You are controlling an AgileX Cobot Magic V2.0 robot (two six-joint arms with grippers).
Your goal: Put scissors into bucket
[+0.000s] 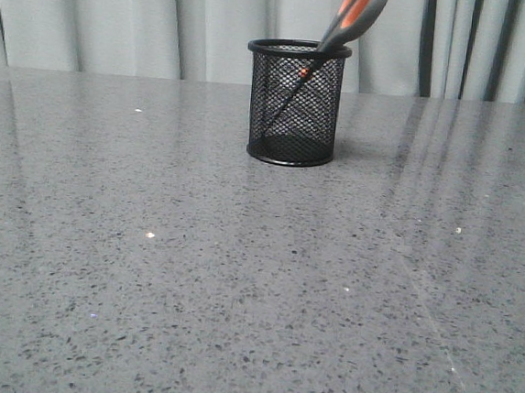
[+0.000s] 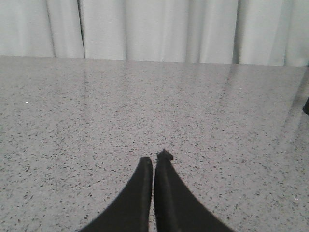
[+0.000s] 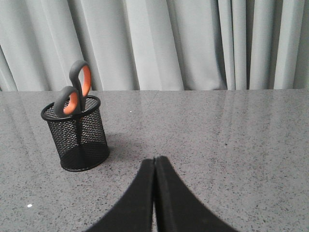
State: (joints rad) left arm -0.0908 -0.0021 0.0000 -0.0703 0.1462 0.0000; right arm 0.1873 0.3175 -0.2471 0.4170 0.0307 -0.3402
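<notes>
Looking done to us: scissors (image 1: 352, 16) sit blades-down in the bucket (image 1: 295, 103), handles leaning out. Left gripper (image 2: 154, 162) and right gripper (image 3: 154, 161) are both closed on nothing, so we'd just keep clear.

Place: looks to me like a staged test bench, not a lived-in room.
Table (image 1: 146, 269): I see a wide grey speckled stone-look top, glossy.
Backdrop: pale grey curtain (image 1: 95, 12) hangs in folds right behind the far edge.
Desk item: one black mesh pen cup (image 1: 294, 107).
</notes>
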